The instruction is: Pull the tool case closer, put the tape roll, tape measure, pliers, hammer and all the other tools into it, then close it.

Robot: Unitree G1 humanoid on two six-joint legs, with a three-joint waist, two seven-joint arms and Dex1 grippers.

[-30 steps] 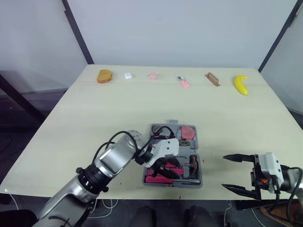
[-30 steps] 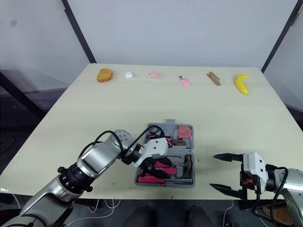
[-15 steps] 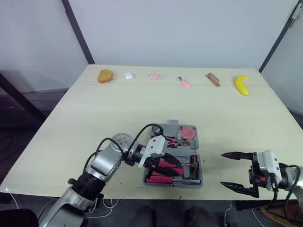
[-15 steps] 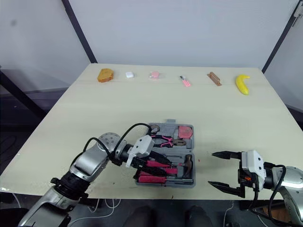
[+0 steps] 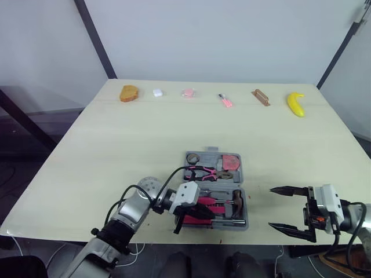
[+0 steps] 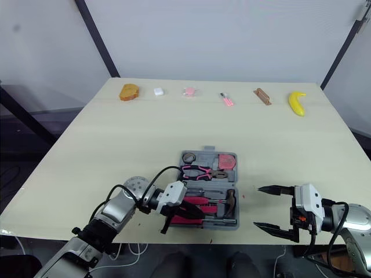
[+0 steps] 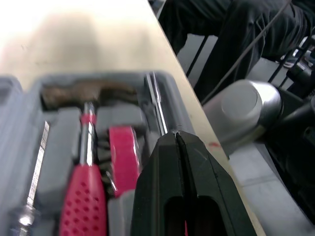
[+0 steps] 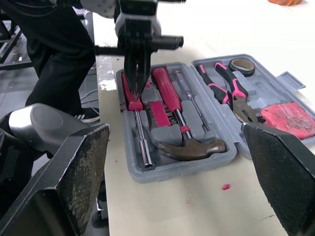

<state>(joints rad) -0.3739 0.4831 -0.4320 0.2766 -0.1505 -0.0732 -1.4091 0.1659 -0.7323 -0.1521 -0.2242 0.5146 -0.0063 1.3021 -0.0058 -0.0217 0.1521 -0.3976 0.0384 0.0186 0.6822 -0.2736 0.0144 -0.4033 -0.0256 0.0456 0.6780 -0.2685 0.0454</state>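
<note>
I can't see all of the tool case [image 5: 210,157]. My left claw [image 7: 176,140] sits over its near left corner and hides what lies under it. In the left wrist view the case looks blurry. Low down between the two fingers there is a small bit of red, and I can't tell what it is. In the right wrist view a thin pink tool [image 8: 129,103] lies right under the left claw's tips and is partly covered. The right claw's own fingers are cut off at the sides of that view.

The left claw is pinched tight, with both fingers pressed together. I can't make out anything held in it. Its tips point down into the near half of the case, just beside the red handle of a screwdriver [image 8: 165,91].

The right claw [image 5: 272,207] is spread wide with nothing in it. It hangs by the near edge of the table [image 5: 116,150], to the right of the case and well apart from it.

The case lies open and flat in the middle of the table, toward the near side. In the far half I see the tape roll [image 5: 193,158] at the left, the pink pliers [image 5: 206,171] in the middle and the tape measure [image 5: 230,161] at the right. The hammer lies in the near half, with its head at the right end.
</note>
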